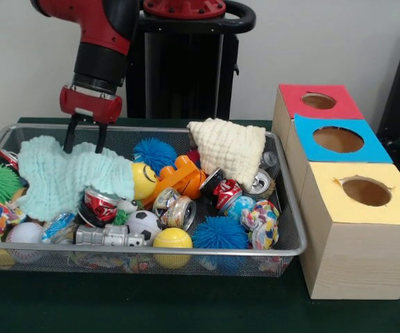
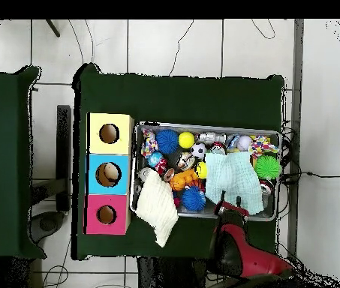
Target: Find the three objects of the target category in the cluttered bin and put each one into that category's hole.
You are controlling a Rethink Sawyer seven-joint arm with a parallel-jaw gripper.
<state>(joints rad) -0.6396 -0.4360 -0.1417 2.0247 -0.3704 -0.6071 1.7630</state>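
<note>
One bin (image 1: 283, 187), silver wire mesh, on the green table (image 1: 186, 305), beside three wooden boxes (image 1: 356, 229) with holes in red, blue and yellow tops. Contents: mint cloth (image 1: 61, 177), cream cloth (image 1: 231, 146), crushed cans, balls, spiky toys. End effector (image 1: 83, 149): fingers apart, empty, tips just at the mint cloth's far edge. Advice: pinch a raised fold and lift it clear, since the cloth likely hides items beneath.
</note>
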